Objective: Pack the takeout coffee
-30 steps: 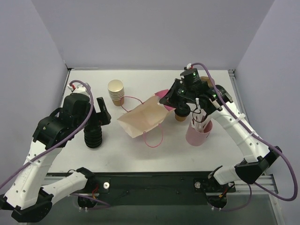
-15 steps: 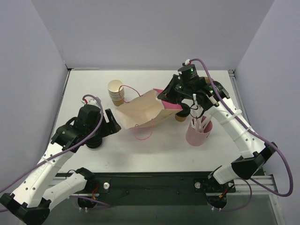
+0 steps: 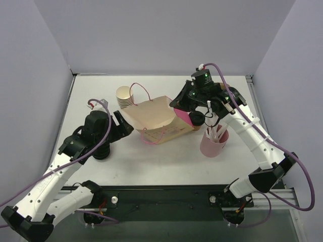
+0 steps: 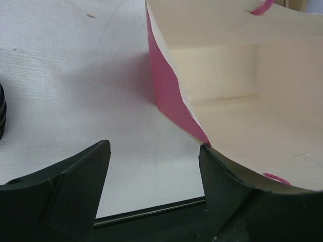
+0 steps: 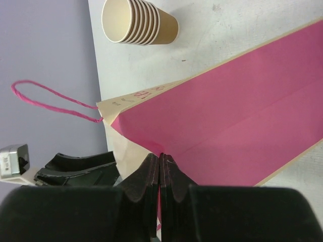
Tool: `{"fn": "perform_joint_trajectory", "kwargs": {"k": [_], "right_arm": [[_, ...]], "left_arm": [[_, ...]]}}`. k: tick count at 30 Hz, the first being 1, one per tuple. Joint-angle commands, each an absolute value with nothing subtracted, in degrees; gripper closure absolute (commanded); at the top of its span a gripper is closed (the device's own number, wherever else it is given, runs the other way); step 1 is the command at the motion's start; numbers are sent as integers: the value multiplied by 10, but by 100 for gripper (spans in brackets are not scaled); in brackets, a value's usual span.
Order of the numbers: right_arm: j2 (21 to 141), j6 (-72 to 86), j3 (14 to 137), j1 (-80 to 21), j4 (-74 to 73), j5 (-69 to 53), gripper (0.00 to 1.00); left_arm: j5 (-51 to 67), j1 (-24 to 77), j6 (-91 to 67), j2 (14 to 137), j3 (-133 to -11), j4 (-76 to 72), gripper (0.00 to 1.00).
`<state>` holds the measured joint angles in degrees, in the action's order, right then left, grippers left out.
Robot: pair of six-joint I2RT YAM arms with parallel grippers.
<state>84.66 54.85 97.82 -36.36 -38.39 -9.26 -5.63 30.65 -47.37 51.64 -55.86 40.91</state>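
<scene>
From above, the paper bag [image 3: 157, 120] is held tipped and open between the left gripper [image 3: 122, 127] and the right gripper [image 3: 177, 107], and the takeout coffee [image 3: 198, 120] shows only as a dark round lid just right of the bag, its cup hidden under the right arm. The left wrist view has the fingers spread wide and empty, one touching the bag's near rim. The right wrist view has the fingers [image 5: 151, 171] pinched tight on the bag's pink-lined edge, with the stack of cups [image 5: 137, 21] lying beyond; the fingertips themselves are in plain view against the paper.
</scene>
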Motion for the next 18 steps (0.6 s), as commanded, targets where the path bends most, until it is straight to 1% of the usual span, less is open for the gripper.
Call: {"fn": "perform_joint_trajectory", "kwargs": {"k": [1, 3, 9, 14, 18], "right_arm": [[843, 547, 980, -363, -386, -104, 100], [841, 547, 980, -363, -386, -103, 100], [842, 550, 979, -362, -387, -108, 100], [828, 575, 941, -366, -386, -112, 100], [799, 606, 899, -367, -373, -129, 100]], "left_arm": [[-98, 306, -494, 476, -604, 395, 20], [-114, 305, -501, 474, -602, 401, 20], [-111, 305, -503, 491, -600, 391, 21], [-161, 305, -490, 473, -639, 474, 22], [-175, 305, -485, 432, -643, 491, 22]]}}
